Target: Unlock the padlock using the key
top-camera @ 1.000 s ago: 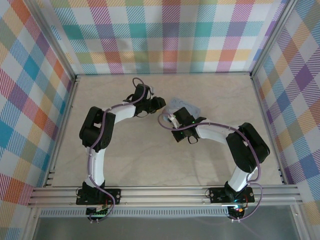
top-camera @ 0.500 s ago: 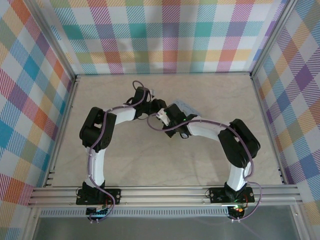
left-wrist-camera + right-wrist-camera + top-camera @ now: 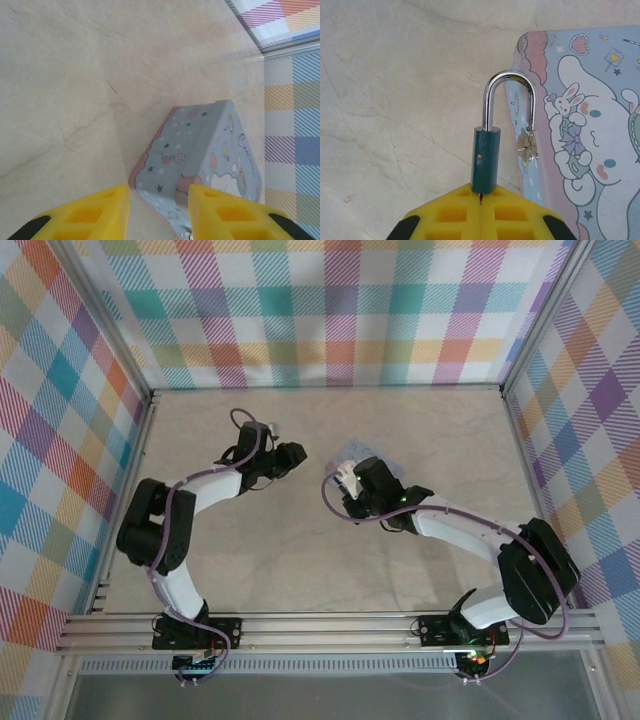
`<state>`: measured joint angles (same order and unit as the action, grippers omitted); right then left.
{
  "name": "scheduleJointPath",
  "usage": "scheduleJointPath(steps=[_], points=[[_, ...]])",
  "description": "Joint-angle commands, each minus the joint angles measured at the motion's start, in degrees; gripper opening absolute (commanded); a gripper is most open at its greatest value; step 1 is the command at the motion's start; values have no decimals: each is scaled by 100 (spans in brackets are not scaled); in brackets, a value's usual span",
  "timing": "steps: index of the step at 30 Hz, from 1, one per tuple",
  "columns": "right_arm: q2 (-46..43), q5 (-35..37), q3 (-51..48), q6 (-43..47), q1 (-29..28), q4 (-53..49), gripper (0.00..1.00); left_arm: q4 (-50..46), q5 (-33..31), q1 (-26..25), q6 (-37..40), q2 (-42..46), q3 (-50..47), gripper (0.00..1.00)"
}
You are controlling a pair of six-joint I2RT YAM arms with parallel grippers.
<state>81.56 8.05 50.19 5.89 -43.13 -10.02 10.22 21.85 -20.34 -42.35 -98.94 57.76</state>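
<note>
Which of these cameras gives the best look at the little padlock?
The right wrist view: the padlock stands close up, teal body on the key pinched in the right gripper, silver shackle arching above. In the top external view it is too small to make out. The left wrist view faces the blue tin instead.

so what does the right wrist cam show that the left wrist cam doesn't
Right wrist view: the teal padlock sits upright on the key pinched in the shut right gripper. One leg of its shackle is out of the body, with a small metal piece at that free end.
Left wrist view: the left gripper, fingers apart and holding nothing, and the plaid wall.
Both: the pale blue cartoon tin on the marble table.
</note>
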Motion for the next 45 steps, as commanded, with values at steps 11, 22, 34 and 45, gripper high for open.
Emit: scheduleJointPath(steps=[11,22,34,45], points=[[-113,-680,9,-706,-555,117,0,-1450,-1112,39,717,2195,-1287,100],[749,-1200,267,-1189,-993,591,0,-3147,-1917,39,917,3613,-1508,100],[2250,-1698,934,-1677,-1005,789,0,-3338,-2011,39,651,3998,-1799,100],[2478,-1581,1178,-1784,-989,408,38,-3216,-1939,39,640,3892,-1794,100]])
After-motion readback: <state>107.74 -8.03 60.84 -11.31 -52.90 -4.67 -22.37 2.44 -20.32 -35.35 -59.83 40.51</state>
